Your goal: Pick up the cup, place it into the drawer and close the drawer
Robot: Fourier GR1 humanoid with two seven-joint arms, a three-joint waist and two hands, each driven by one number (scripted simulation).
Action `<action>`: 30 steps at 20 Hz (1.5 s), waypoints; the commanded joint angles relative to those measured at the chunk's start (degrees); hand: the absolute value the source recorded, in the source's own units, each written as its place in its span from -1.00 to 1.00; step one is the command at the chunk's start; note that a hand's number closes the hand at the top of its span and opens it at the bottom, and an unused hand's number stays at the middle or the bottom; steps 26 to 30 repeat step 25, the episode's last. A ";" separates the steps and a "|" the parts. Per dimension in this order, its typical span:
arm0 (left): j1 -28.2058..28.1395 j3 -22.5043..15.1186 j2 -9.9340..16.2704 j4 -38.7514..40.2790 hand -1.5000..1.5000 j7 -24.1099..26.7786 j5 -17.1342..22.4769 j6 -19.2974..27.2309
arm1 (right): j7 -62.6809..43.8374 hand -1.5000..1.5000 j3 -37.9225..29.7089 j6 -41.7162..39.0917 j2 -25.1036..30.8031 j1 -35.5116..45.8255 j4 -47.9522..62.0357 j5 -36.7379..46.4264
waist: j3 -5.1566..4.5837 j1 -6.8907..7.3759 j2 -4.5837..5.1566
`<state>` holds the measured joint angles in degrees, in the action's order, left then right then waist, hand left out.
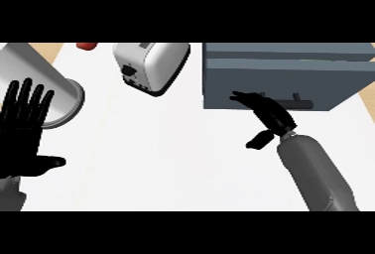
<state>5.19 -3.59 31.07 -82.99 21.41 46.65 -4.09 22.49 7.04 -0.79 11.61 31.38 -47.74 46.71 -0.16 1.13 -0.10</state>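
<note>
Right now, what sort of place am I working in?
Most likely a kitchen counter: a toaster stands on the white worktop, with a grey drawer unit beside it and a large metal cylinder, maybe a pot or canister, at the left.

white toaster (152,66), steel cylinder (45,79), small red object (86,45)
</note>
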 commanded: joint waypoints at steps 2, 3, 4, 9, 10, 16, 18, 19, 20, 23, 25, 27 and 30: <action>0.87 2.22 0.21 1.50 -1.00 -1.61 -0.17 -2.26 | 5.60 -1.00 -4.75 0.75 0.16 8.19 15.77 -1.36 | 0.22 0.20 0.51; -0.06 1.06 -0.94 -0.26 -1.00 -0.44 -1.31 -1.90 | 5.81 -1.00 -5.79 1.09 -0.74 10.63 18.62 -1.94 | 0.24 0.63 0.61; 1.39 2.88 -0.15 1.96 -1.00 -0.95 0.31 -3.15 | 4.26 -1.00 -6.74 -1.38 0.10 14.58 20.22 -2.34 | 0.23 0.79 0.73; 4.36 1.55 -0.93 2.43 -1.00 -3.32 -0.24 -2.59 | 9.10 -1.00 -8.36 -0.49 3.99 19.44 29.15 -1.28 | 0.30 1.92 1.62; 0.86 0.85 -1.55 -0.60 -1.00 -2.07 -1.18 -2.37 | 7.36 -1.00 -7.71 -0.40 3.10 20.50 30.41 -0.31 | 0.30 2.58 1.38; 1.83 1.94 -0.58 2.15 -1.00 -1.57 -0.92 -5.82 | 8.47 -1.00 -10.43 -1.38 6.78 23.83 34.06 -1.77 | 0.31 3.84 2.11; 2.52 1.02 -2.56 2.77 -1.00 -0.08 -2.51 -4.47 | 10.70 -1.00 -10.50 -2.26 8.09 24.11 34.87 -1.76 | 0.33 3.61 2.24; 0.43 1.00 -2.04 2.18 -1.00 0.07 -2.48 -5.65 | 9.00 -1.00 -10.46 -1.86 6.92 24.94 35.29 -1.61 | 0.30 3.95 1.97; 2.62 0.86 -2.50 2.61 -1.00 -0.35 -3.32 -3.79 | 10.19 -1.00 -10.94 -4.43 9.28 26.27 35.50 -2.07 | 0.32 3.36 2.00; 3.94 -0.14 -3.54 3.93 -1.00 -0.10 -4.67 -3.15 | 11.26 -1.00 -10.87 -2.16 8.42 25.56 35.98 -1.77 | 0.37 3.70 2.57; 3.47 0.14 -2.62 1.65 -1.00 -2.46 -3.44 -2.82 | 10.36 -1.00 -11.37 -3.75 9.59 27.36 36.53 -2.04 | 0.39 4.29 2.18; 3.47 0.14 -2.62 1.65 -1.00 -2.46 -3.44 -2.82 | 10.36 -1.00 -11.37 -3.75 9.59 27.36 36.53 -2.04 | 0.39 4.29 2.18; 3.47 0.14 -2.62 1.65 -1.00 -2.46 -3.44 -2.82 | 10.36 -1.00 -11.37 -3.75 9.59 27.36 36.53 -2.04 | 0.39 4.29 2.18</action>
